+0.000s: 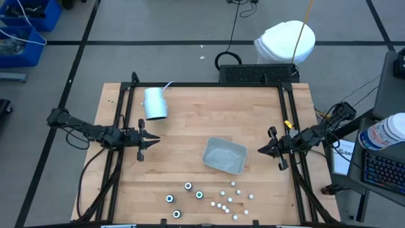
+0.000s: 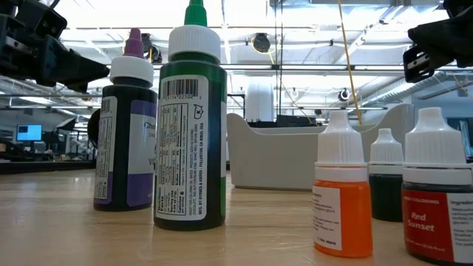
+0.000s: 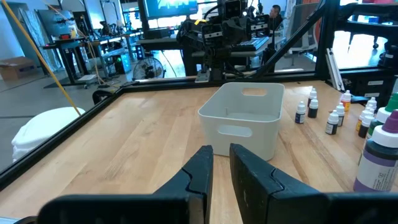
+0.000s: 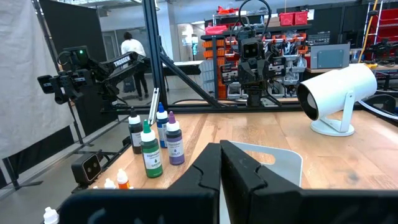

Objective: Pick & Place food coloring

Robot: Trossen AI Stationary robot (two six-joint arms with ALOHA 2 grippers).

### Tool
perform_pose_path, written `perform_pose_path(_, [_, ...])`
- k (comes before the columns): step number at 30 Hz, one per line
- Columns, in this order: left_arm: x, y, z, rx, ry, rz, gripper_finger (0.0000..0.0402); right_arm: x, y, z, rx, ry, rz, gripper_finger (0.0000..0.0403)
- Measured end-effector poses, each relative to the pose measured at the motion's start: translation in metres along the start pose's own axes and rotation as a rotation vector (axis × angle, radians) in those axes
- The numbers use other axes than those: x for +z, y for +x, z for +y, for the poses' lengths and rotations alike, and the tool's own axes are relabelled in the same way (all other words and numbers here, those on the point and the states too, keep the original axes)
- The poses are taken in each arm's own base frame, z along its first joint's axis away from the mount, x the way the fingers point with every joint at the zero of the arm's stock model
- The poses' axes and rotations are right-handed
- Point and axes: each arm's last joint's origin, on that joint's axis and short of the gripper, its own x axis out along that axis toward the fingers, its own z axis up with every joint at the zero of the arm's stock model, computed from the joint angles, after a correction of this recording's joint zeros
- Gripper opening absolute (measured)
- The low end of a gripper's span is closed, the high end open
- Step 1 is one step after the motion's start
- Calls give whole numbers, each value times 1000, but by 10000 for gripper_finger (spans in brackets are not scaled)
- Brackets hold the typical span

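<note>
The food coloring stands upright near the table's near edge: dark round bottles and several smaller white-capped ones. In the low view a green bottle, a purple one and an orange one are close up. My left gripper hovers left of the tray, fingers a narrow gap apart, holding nothing. My right gripper hovers right of the tray, shut and empty. Both are well away from the bottles.
A grey rectangular tray sits mid-table between the two grippers. A pale cylindrical cup-like object stands toward the far left. Black frame rails run along the table's sides. A person stands far off in the room.
</note>
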Motion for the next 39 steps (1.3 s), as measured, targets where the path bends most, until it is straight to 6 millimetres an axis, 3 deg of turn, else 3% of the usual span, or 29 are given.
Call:
perform_pose_path(22, [0, 0, 0, 1, 0, 0, 63, 0, 0, 0, 0, -1, -1, 0])
perform_pose_path(29, [0, 0, 0, 0, -9, -3, 63, 7, 0, 0, 0, -74, -64, 0])
perform_pose_path(39, [1, 0, -1, -32, -256, -10, 63, 7, 0, 1, 0, -82, -66, 0])
